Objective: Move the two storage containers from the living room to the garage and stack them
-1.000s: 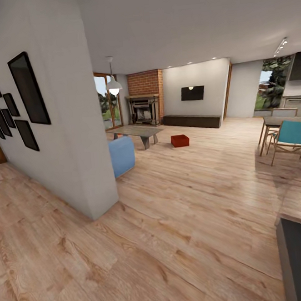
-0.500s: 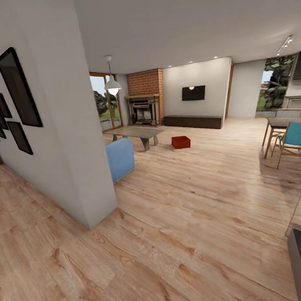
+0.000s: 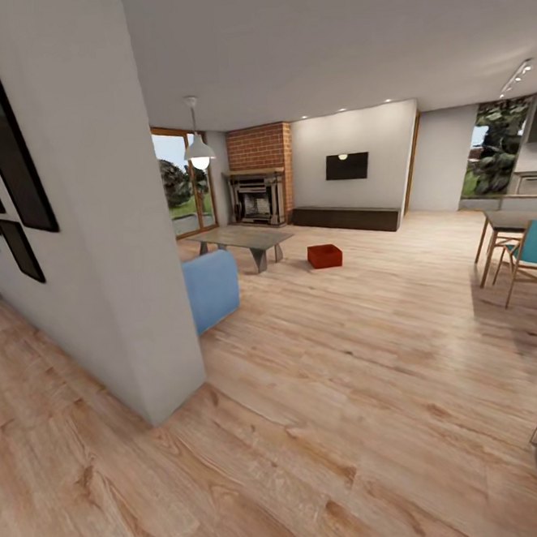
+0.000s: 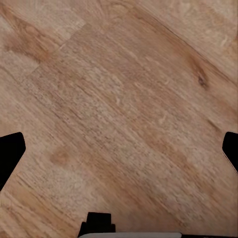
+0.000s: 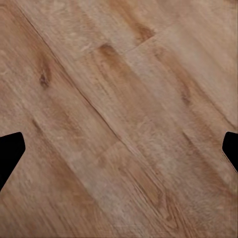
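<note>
One orange-red storage container [image 3: 324,255], open-topped and thin-walled, sits on the wood plank floor [image 3: 336,393] of the living room, just beside the low table [image 3: 241,239]. Both wrist views look down on planks; the left gripper [image 4: 119,153] and right gripper [image 5: 119,153] are spread wide, empty.

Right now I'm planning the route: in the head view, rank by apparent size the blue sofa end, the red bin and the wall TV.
1. Blue sofa end, nearest, so enlarged.
2. Wall TV.
3. Red bin, only slightly smaller than the TV; nearly alike.
</note>
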